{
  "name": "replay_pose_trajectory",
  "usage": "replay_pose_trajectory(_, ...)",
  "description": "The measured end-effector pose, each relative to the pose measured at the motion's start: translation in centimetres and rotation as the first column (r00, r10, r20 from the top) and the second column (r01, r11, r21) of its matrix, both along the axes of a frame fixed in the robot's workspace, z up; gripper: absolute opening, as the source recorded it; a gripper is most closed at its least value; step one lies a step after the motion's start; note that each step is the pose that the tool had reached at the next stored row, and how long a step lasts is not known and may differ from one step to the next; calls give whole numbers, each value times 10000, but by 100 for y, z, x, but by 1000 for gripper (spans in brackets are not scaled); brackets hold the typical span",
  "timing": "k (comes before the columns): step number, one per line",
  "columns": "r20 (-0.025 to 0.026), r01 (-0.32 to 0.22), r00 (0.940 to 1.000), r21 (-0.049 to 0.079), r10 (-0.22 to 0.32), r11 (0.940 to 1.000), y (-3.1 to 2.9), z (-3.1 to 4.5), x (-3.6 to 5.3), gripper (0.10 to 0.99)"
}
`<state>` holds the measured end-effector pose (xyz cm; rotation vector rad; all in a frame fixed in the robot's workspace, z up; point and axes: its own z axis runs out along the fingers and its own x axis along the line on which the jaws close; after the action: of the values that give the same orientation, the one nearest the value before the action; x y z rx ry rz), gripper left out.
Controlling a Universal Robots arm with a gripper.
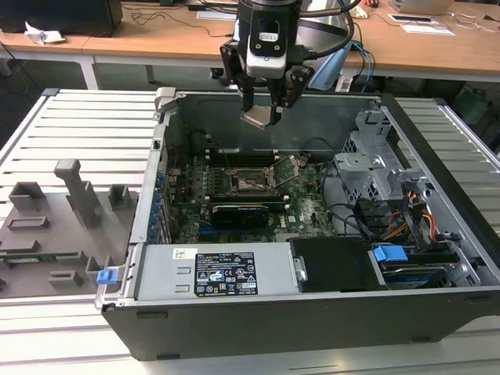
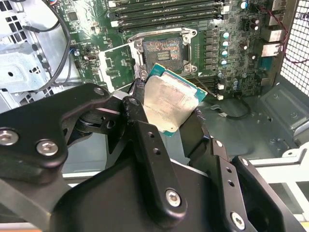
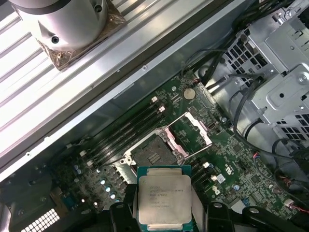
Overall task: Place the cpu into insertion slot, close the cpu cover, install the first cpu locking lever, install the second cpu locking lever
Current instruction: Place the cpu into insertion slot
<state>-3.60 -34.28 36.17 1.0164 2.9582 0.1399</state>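
My gripper (image 1: 266, 109) hangs above the open computer case, shut on the cpu (image 1: 262, 118), a flat square chip with a dull silvery face. In the second wrist view the cpu (image 2: 169, 99) (image 3: 163, 198) looks tilted between the black fingers (image 2: 137, 113), which press on two opposite edges. The insertion slot (image 1: 250, 181) (image 2: 161, 50) (image 3: 152, 154) lies bare on the green board well below the chip, its pin field exposed. Beside the slot, the cpu cover (image 2: 116, 65) (image 3: 205, 133) stands flipped open.
Black memory slots (image 3: 130, 128) run along the slot's far side. A long black card (image 1: 242, 211) lies nearer the power supply (image 1: 223, 273). A metal drive cage (image 1: 375, 160) and cables (image 1: 367, 219) fill the exterior view's right. A grey fixture plate (image 1: 47, 226) lies outside the case.
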Motion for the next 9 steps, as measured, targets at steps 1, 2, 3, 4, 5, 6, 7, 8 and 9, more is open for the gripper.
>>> replay_pose_trajectory(1,0,39,10000,-1,-39,10000,0,0,0,533)
replay_pose_trajectory(2,-1,89,10000,0,-89,10000,0,0,0,533)
replay_pose_trajectory(3,0,184,9998,1,-184,9998,0,-1,0,533)
replay_pose_trajectory(4,1,249,9997,1,-249,9997,0,-2,0,533)
replay_pose_trajectory(5,0,316,9995,1,-316,9995,0,-2,0,533)
replay_pose_trajectory(6,-1,358,9994,0,-358,9994,0,-2,0,533)
replay_pose_trajectory(7,0,417,9991,0,-417,9991,0,-3,0,533)
replay_pose_trajectory(8,0,461,9989,0,-461,9989,0,-3,0,533)
replay_pose_trajectory(9,0,533,9986,0,-533,9986,0,-3,0,533)
